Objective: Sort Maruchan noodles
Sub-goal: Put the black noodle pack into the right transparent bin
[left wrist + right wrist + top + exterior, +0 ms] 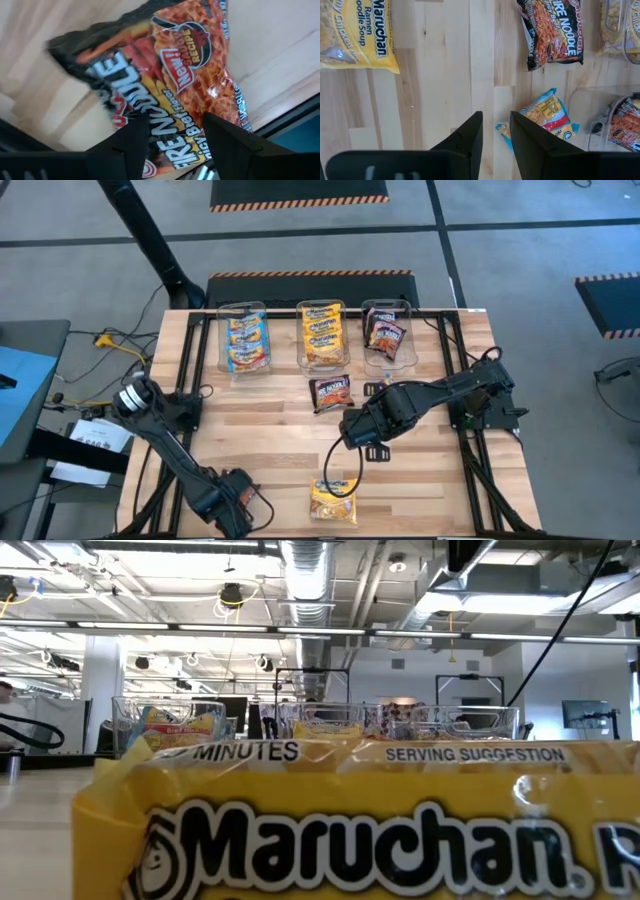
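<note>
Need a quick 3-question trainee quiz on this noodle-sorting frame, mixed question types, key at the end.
1. Which kind of packet fills the middle bin? A) yellow-orange B) black-red C) light blue
2. True or false: the black-red packet nearest the middle bin lies inside a bin.
3. Which packet fills the foreground of the low view?

Key:
1. A
2. False. It lies on the table, just outside the bins.
3. The yellow-orange packet near the table's front edge.
</note>
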Tool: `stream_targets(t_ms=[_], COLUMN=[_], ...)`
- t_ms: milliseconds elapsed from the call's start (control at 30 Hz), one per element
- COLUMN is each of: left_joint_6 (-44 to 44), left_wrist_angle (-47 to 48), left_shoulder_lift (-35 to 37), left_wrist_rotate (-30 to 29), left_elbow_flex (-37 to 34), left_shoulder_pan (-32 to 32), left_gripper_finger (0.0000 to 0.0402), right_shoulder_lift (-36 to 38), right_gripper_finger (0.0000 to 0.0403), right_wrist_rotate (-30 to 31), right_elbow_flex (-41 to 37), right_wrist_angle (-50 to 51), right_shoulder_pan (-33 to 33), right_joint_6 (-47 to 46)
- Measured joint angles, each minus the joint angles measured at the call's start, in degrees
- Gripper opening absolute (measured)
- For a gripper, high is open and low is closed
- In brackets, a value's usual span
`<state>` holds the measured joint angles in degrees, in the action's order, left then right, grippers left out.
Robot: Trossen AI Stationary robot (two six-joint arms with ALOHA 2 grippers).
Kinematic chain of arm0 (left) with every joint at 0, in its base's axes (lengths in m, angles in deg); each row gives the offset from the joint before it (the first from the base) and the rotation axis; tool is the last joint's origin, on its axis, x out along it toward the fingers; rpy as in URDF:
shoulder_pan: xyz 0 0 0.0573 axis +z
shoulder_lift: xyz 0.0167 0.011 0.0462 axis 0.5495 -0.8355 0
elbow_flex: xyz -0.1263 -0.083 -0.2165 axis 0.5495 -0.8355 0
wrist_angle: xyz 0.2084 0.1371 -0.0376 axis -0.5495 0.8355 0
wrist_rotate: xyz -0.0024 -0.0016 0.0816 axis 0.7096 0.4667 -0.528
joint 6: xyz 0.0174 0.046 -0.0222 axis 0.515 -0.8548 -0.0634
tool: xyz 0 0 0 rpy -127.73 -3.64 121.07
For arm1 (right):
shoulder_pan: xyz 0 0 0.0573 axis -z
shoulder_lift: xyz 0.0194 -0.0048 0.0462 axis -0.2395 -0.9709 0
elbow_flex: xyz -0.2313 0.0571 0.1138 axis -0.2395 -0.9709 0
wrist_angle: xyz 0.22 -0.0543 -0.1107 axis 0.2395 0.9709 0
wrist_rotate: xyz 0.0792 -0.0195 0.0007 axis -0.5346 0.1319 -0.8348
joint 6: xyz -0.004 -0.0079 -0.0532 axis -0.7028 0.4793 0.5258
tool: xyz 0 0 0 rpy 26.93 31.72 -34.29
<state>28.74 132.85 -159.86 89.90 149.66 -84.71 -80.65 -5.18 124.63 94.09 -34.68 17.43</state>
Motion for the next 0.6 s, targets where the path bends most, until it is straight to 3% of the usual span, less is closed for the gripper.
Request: stream_targets(t_ms=[467,600], left_joint_6=[-1.27,-1.25], left_wrist_angle=[-0.36,-0.72], left_shoulder_lift=[-2.79,-2.81], left_wrist_rotate=[-0.37,-0.92], left_elbow_flex=[-0.02,-0.26], left_shoulder_pan=[-0.04,-0.04], left_gripper_finger=[0.0176,0.0145], right_shoulder_lift=[0.0,0.0], right_gripper_finger=[0.0123,0.0123], right_wrist_rotate=[0.0,0.0], right_elbow_flex=[-0.02,-0.02], right_wrist_angle=[-1.3,-1.72], right_shoulder_pan=[0.0,0.0], right_joint_6=[0.0,0.0])
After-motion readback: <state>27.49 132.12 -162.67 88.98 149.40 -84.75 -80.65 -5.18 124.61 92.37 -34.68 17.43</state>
